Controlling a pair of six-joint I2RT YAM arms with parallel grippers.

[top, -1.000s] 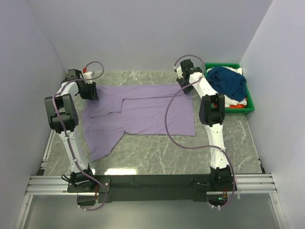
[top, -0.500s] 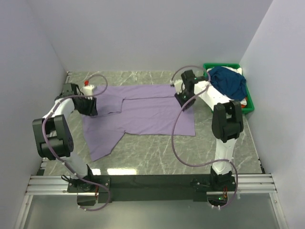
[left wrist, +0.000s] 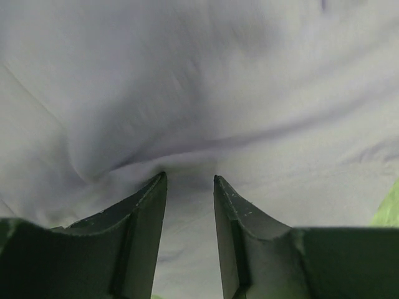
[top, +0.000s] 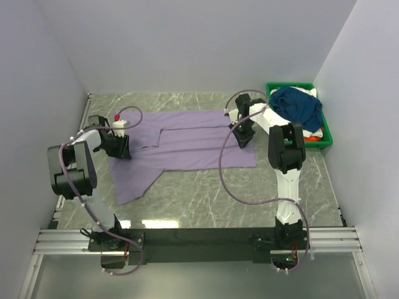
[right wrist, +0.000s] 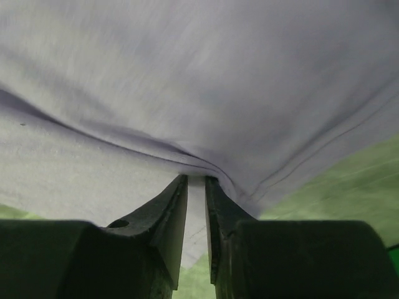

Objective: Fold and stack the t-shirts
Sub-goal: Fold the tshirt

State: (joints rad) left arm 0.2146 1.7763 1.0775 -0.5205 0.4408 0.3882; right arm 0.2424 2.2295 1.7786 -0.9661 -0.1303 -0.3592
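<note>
The right [right wrist: 196, 179] gripper pinches the lavender shirt [top: 187, 146], the left is still part open at the cloth; I see blurred folds.

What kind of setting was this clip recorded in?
Probably a lab test cell, not a home: plain white enclosure walls around a marble-patterned tabletop, with two arms bolted to an aluminium rail and a green plastic bin of garments.

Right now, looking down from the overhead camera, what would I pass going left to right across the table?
Left gripper → lavender t-shirt → right gripper → navy t-shirt in the green bin.
</note>
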